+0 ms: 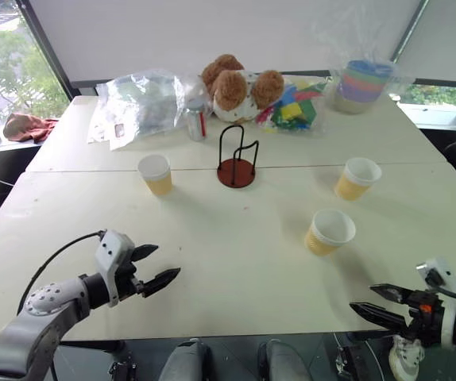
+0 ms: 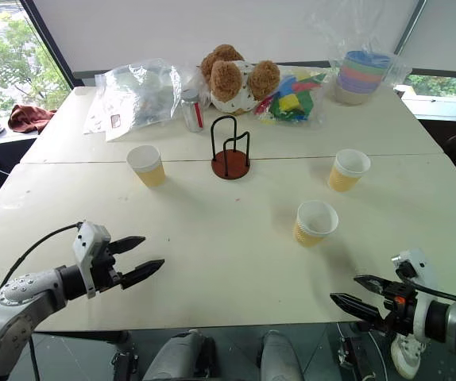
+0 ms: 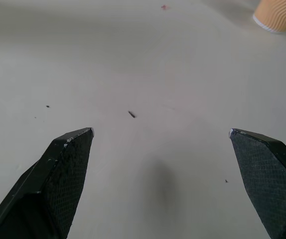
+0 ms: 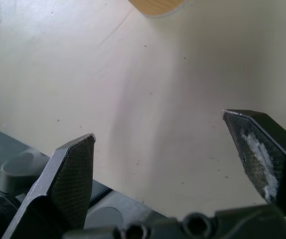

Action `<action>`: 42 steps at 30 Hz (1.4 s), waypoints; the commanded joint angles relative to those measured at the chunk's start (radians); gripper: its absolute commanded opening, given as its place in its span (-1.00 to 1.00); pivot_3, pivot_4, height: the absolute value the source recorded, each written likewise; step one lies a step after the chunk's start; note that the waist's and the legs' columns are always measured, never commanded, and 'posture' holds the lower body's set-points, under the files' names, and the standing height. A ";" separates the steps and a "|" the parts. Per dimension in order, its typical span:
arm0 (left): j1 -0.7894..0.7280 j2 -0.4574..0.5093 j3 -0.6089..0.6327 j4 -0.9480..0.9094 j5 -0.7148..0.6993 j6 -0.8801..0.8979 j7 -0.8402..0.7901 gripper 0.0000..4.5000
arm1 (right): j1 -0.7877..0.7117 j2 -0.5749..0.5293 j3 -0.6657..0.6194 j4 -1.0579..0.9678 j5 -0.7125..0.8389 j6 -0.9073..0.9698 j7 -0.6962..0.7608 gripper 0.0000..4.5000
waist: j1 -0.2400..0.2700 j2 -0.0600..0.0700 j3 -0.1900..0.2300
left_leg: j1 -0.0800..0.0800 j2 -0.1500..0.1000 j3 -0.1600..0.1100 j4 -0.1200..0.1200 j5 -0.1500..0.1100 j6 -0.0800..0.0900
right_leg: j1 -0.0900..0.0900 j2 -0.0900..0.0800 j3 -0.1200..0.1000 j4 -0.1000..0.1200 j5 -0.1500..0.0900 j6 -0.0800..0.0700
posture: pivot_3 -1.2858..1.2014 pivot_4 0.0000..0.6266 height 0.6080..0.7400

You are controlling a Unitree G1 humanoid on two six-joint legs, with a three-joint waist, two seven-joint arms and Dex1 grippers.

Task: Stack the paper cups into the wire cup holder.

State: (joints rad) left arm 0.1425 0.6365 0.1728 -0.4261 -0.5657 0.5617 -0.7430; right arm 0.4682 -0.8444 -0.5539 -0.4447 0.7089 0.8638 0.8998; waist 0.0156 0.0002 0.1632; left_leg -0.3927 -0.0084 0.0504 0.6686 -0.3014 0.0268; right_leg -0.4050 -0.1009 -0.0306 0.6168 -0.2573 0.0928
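Right at the near edge of the table (image 1: pixel 236 278), both arms are poised low: the left gripper (image 1: pixel 161 268) hangs over the near-left part of the tabletop with its 2 black fingers spread wide and nothing between them, and the right gripper (image 1: pixel 377 303) sits at the near-right edge, jaws equally wide apart and empty.

Out beyond them stand the 3 paper cups, all upright, mouths up, long axes vertical. The nearest cup (image 1: pixel 328 232) is right of centre, ahead of the right gripper and a little to its left. A second cup (image 1: pixel 357 178) is farther back on the right. The third cup (image 1: pixel 156 174) stands on the left side, well ahead of the left gripper.

The wire cup holder (image 1: pixel 236 158) is at centre, far side, just right of the left cup, its wire loops upright and holding nothing. So no cup is stacked yet.

Here's the relation that matters: the nearest cup lies closer to the right gripper than to the left, which is well apart from it across the table. My read is the right arm goes first, reaching forward and slightly leftward, fingers straddling the ribbed sleeve from the side. The cup is light and could tip if nudged.
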 commanded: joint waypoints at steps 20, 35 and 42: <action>-0.417 0.084 -0.019 0.202 -0.049 0.060 -0.166 1.00 | -0.430 -0.184 -0.268 0.116 0.156 0.075 -0.092 0.98 | -0.011 -0.001 0.001 | 0.002 0.000 0.002 0.000 0.001 -0.001 | 0.000 0.003 0.001 0.001 0.002 0.002 | 0.03 -0.52 1.00; -0.651 0.366 0.086 0.326 -0.189 0.315 -0.384 1.00 | -1.180 0.412 0.474 0.283 0.045 0.083 -0.593 0.98 | -0.029 -0.009 0.002 | -0.019 0.002 0.002 0.004 0.007 -0.010 | -0.022 0.008 -0.002 0.015 0.002 0.004 | 0.03 -0.52 1.00; -0.516 0.368 0.170 0.269 -0.195 0.314 -0.338 1.00 | -1.284 0.572 0.563 0.523 -0.104 -0.055 -0.561 0.98 | -0.031 -0.009 0.002 | -0.019 0.002 0.002 0.013 0.006 -0.008 | -0.020 0.008 -0.002 0.015 0.002 0.004 | 0.03 -0.52 1.00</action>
State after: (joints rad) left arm -0.3716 0.9918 0.2830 -0.1266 -0.7411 0.8796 -1.0899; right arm -0.7801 -0.2875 0.0119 0.0626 0.6235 0.8515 0.3231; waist -0.0151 -0.0083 0.1657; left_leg -0.4115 -0.0067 0.0524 0.6823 -0.2959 0.0189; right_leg -0.4251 -0.0929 -0.0323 0.6324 -0.2554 0.0967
